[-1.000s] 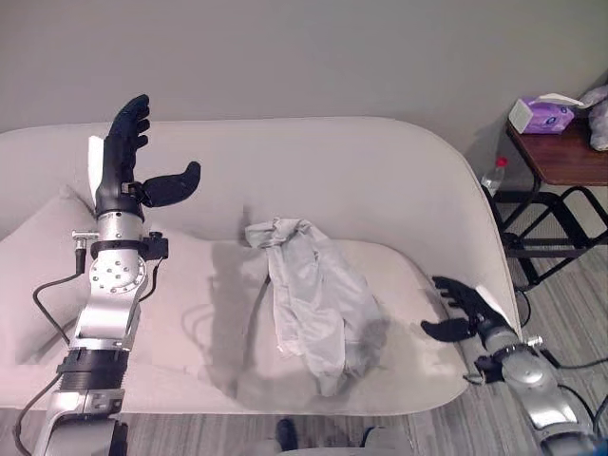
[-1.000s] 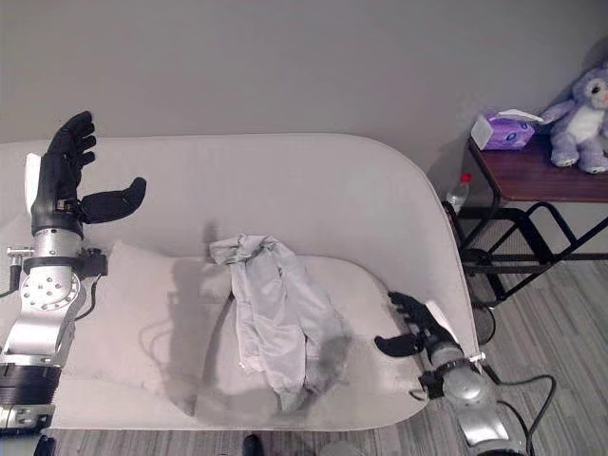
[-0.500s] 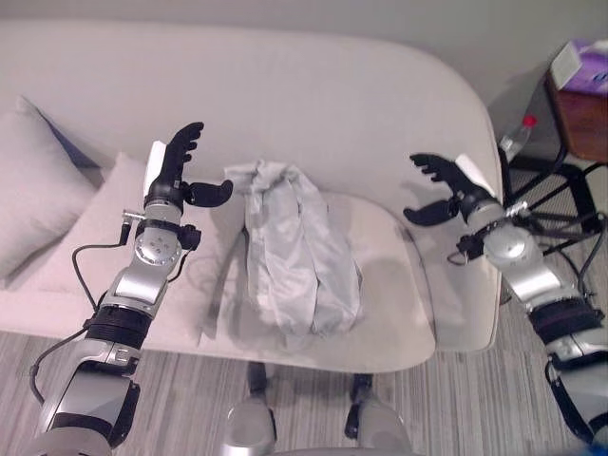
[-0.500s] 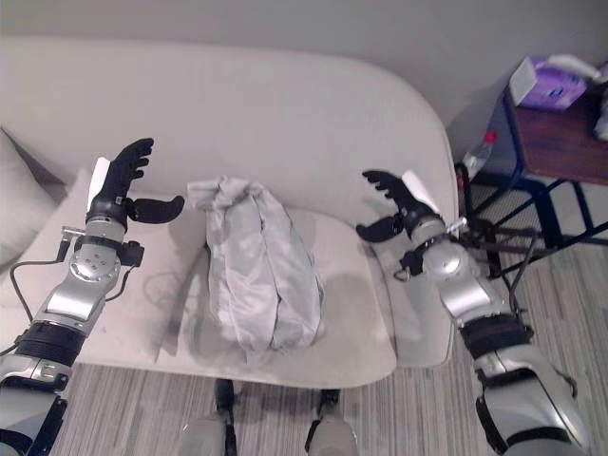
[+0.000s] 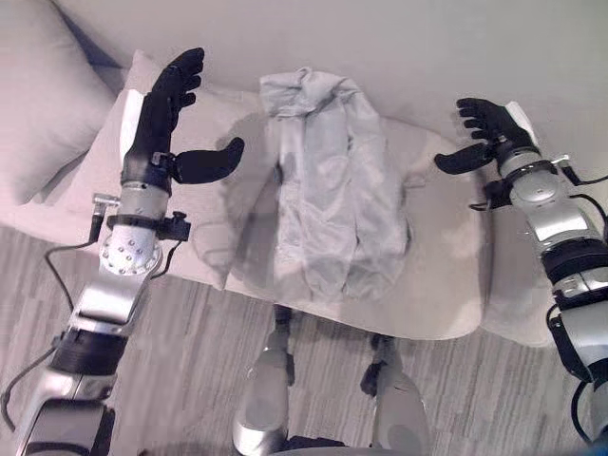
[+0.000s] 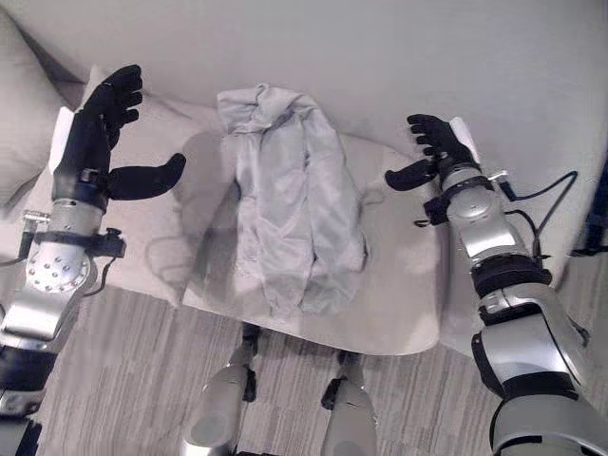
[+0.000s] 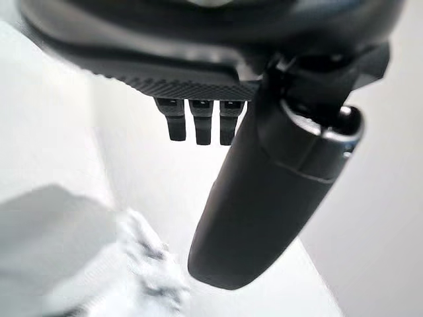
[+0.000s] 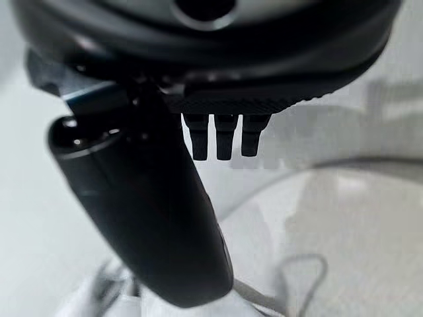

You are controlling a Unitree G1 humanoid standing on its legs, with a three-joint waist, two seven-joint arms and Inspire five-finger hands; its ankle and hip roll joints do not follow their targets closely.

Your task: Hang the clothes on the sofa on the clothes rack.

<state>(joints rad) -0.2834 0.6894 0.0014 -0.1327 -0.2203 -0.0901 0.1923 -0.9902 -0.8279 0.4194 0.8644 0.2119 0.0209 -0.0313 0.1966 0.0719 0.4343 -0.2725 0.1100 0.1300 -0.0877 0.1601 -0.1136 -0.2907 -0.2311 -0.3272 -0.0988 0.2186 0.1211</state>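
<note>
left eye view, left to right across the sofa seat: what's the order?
pillow → left robot hand → grey garment → right robot hand

The garment [image 5: 337, 180] lies crumpled in the middle of the sofa [image 5: 446, 294], on the seat cushion, stretched from near the backrest down toward the front edge. To its left the left hand [image 5: 157, 119] hangs above the seat, apart from the cloth, thumb pointing toward it. To its right the right hand [image 5: 489, 128] hovers near the garment's upper right edge, also clear of it. So the garment sits between the two hands. A pillow [image 5: 43, 90] leans at the sofa's far left end, beyond the left hand. In front of the sofa runs the floor [image 5: 180, 380].
</note>
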